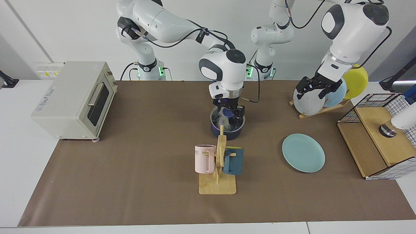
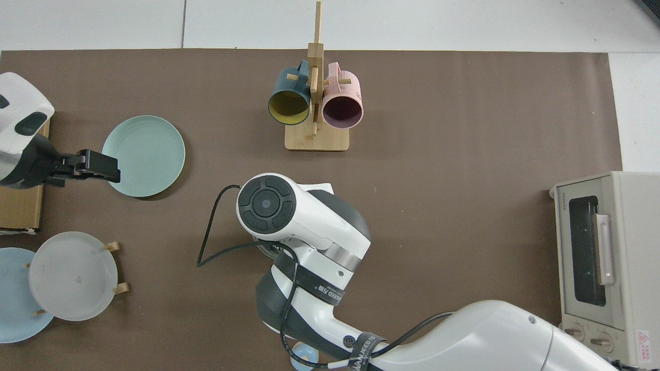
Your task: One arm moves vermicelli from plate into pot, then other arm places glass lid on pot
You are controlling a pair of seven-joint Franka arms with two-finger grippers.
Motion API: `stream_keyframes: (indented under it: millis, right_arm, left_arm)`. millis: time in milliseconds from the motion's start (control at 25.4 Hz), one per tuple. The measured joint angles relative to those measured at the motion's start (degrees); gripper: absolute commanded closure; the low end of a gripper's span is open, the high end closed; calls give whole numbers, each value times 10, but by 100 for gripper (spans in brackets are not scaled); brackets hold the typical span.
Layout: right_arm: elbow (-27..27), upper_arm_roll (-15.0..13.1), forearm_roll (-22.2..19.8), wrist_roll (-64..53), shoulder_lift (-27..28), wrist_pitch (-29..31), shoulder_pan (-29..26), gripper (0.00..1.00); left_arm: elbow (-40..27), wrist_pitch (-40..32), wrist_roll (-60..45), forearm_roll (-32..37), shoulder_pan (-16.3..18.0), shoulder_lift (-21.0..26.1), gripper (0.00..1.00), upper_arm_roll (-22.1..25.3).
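Brown mat, glass lid (image 1: 227, 117) flat on pot (image 1: 227, 130)

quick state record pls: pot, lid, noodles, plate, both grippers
pot: on the mat behind the mug rack
glass lid: on the pot, blue knob up
vermicelli: in the pot, seen through the lid
plate: bare
right gripper: at the lid knob; grip unclear
left gripper: raised in front of the racked plates, waiting
top view: right arm hides the pot
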Motion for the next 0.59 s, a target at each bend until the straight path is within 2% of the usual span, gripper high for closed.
stream_keyframes:
  millis: [197, 355, 434, 592]
  right_arm:
    - [35, 36, 0, 0, -8, -55, -3, 0]
    - [42, 68, -2, -9, -22, -74, -21, 0]
    - [44, 73, -2, -34, -33, -84, -28, 0]
    - [48, 68, 1, -80, -56, -96, -37, 0]
  left_arm:
    - [0, 0, 0, 0, 0, 0, 0, 0]
    - [0, 0, 0, 0, 0, 0, 0, 0]
    - [0, 0, 0, 0, 0, 0, 0, 0]
    - [0, 0, 0, 0, 0, 0, 0, 0]
